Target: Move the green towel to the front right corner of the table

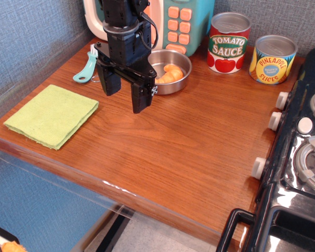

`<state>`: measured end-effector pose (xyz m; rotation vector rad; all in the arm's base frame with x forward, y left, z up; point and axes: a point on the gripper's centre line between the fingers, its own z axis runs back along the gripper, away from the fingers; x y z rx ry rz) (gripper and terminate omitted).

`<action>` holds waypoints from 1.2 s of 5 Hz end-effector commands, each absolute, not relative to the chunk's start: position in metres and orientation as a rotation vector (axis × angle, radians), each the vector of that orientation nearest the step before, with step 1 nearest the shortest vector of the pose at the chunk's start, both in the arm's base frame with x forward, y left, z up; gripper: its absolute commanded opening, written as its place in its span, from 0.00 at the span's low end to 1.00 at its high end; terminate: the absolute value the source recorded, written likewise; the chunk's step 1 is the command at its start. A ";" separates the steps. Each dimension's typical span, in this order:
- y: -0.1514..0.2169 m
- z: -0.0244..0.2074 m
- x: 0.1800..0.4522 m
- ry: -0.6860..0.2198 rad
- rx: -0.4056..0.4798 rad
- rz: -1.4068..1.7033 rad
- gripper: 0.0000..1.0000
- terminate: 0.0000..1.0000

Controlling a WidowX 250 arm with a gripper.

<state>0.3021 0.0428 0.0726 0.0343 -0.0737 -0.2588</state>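
Visibly 1 green towel point(51, 115), 2 cans point(229, 42), tool point(125, 93) spread

A toy kitchen — black play stove point(299, 157), tomato sauce can point(229, 42), pineapple can point(273, 59) on wooden table point(184, 152).

Towel point(52, 115): on table point(178, 152), front left.
Pan point(170, 71): rear centre.
Cans point(228, 42): right of pan.
Stove point(299, 157): right edge.

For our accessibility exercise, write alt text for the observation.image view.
A green towel lies flat at the front left of a wooden table, while the robot's open end effector hangs empty above the table beside it. Behind are a steel pan and two cans.
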 end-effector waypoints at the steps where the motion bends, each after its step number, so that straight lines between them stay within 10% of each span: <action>1: 0.043 0.073 0.302 -0.074 0.034 -0.259 1.00 0.00; 4: 0.106 0.083 0.246 -0.145 0.020 -0.268 1.00 0.00; 6: 0.178 0.050 0.242 -0.088 0.055 -0.252 1.00 0.00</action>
